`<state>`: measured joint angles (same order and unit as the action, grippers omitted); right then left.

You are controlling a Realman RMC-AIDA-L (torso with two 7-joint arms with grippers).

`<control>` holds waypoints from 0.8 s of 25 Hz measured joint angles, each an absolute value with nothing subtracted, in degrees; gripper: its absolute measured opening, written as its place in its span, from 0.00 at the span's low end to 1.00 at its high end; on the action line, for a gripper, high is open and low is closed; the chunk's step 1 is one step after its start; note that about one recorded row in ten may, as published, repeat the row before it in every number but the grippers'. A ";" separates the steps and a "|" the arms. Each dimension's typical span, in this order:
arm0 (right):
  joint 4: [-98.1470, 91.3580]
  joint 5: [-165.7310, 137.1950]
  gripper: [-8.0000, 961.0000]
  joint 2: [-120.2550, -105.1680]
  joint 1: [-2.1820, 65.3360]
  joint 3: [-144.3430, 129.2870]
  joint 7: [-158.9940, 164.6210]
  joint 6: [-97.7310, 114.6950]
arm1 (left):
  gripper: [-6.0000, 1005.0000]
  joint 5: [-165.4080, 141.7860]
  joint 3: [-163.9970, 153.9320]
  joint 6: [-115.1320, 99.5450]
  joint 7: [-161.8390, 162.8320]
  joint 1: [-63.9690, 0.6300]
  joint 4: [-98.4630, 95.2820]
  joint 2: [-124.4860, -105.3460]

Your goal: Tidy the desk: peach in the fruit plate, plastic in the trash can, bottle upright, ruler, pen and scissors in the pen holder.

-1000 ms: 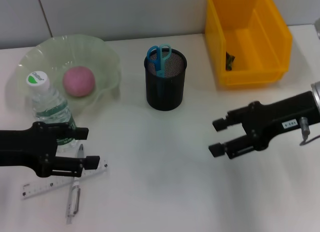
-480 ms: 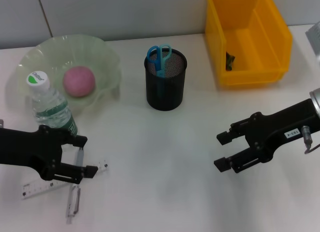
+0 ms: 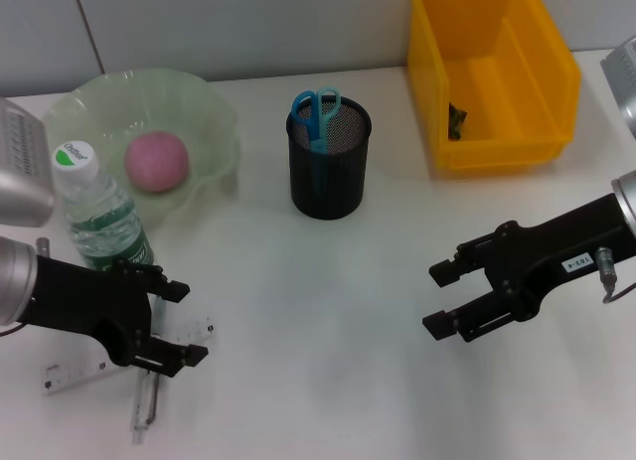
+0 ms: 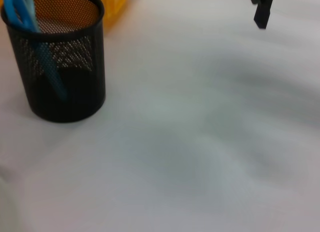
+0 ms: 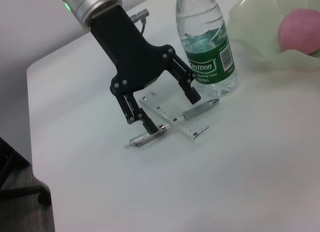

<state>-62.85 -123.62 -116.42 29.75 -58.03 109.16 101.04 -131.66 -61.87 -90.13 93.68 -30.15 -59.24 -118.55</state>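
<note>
The ruler (image 3: 124, 352) and pen (image 5: 172, 123) come next: left gripper (image 3: 177, 324) hovers spread above them (right gripper (image 3: 440, 300) idles, open), needing descent.

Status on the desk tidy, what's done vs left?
Done: peach in the fruit plate, bottle upright, scissors in the pen holder, dark scrap in the yellow bin. In hand: left gripper open over the ruler and pen, gripping neither. Right gripper open, empty. Left: ruler and pen.

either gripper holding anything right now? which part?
Nothing held. Left gripper is open above the ruler and pen; right gripper is open over bare table.
</note>
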 joint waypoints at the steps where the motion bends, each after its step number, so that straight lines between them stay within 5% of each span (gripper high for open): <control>1: -62.95 -123.63 0.81 -116.40 29.75 -58.00 109.27 101.04 | 0.84 -131.70 -62.39 -89.83 93.71 -30.16 -59.25 -118.55; 20: -63.04 -123.67 0.81 -116.51 29.67 -58.01 109.60 100.98 | 0.84 -134.06 -67.74 -85.99 95.20 -31.35 -59.49 -118.66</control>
<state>-63.04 -123.67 -116.51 29.67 -58.01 109.60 100.98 -134.06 -67.74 -85.99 95.20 -31.35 -59.49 -118.66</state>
